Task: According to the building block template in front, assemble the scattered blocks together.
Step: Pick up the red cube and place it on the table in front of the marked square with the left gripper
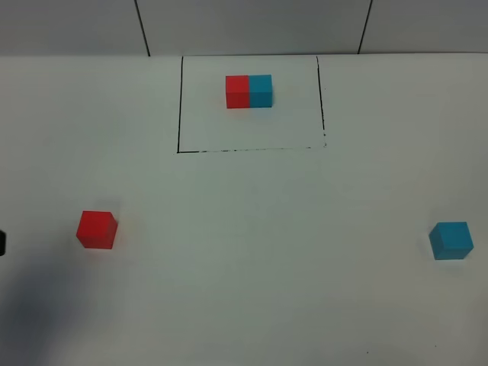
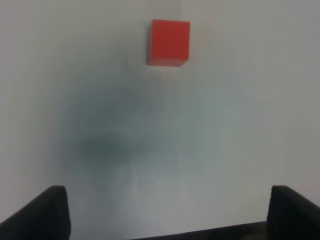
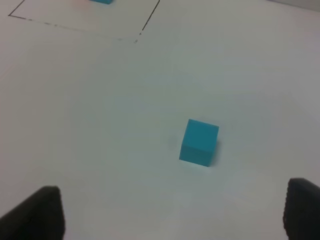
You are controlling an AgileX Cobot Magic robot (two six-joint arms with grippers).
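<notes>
The template, a red and cyan two-block bar, sits inside a thin black drawn rectangle at the far middle of the table. The loose red cube lies at the left; the left wrist view shows it ahead of my open, empty left gripper, well apart from it. The loose cyan cube lies at the right; the right wrist view shows it ahead of my open, empty right gripper, not touching it.
The table is white. A dark bit of the left arm shows at the left edge, with its shadow at the lower left. The corner of the drawn frame shows in the right wrist view.
</notes>
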